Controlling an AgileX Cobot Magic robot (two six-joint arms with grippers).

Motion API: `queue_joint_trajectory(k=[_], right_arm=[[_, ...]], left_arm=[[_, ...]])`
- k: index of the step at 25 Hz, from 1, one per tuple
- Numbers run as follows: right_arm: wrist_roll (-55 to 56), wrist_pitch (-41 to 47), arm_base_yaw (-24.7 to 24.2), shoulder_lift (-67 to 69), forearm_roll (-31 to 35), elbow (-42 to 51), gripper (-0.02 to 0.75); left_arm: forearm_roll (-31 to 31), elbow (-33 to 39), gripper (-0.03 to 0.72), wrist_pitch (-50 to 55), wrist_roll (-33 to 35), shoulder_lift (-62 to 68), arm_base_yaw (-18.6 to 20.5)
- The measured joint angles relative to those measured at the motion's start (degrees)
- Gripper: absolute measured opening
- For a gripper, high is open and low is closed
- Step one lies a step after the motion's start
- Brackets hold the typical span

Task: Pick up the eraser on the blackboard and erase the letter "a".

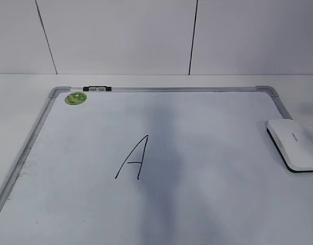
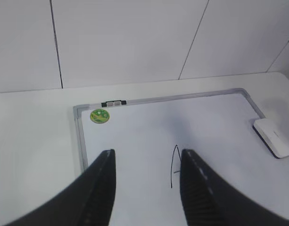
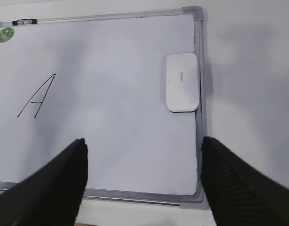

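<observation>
The eraser (image 3: 182,82) lies flat at the right edge of the blackboard (image 3: 111,141), long axis along the frame, straight ahead of the right gripper (image 3: 142,162), whose jaws are wide apart and empty, so this arm is nearer than the left one

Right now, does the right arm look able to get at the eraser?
Probably yes. The right end effector is open, and only bare blackboard lies between it and the eraser at the right frame edge.
</observation>
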Motion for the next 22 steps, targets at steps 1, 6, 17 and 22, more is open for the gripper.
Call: queue_joint_trajectory(k=[1,6,17,22], right_arm=[[0.09,0.00,0.03,-1.54,0.00,0.77,0.593],[0.23,0.13,0.03,-7.92,0.00,4.39,0.593],[0.23,0.27,0.03,-20.86,-0.37,15.96,0.593],[-0.48,0.27,0.03,-26.33,-3.21,23.80,0.593]], left_arm=[[-0.08,1.97,0.340,-0.01,0.00,-1.77,0.00],[-0.08,12.58,0.340,0.35,0.00,-10.20,-1.39],[0.13,34.63,0.340,0.35,1.34,-25.29,-3.35],[0.47,43.89,0.337,0.35,3.99,-30.68,-3.97]])
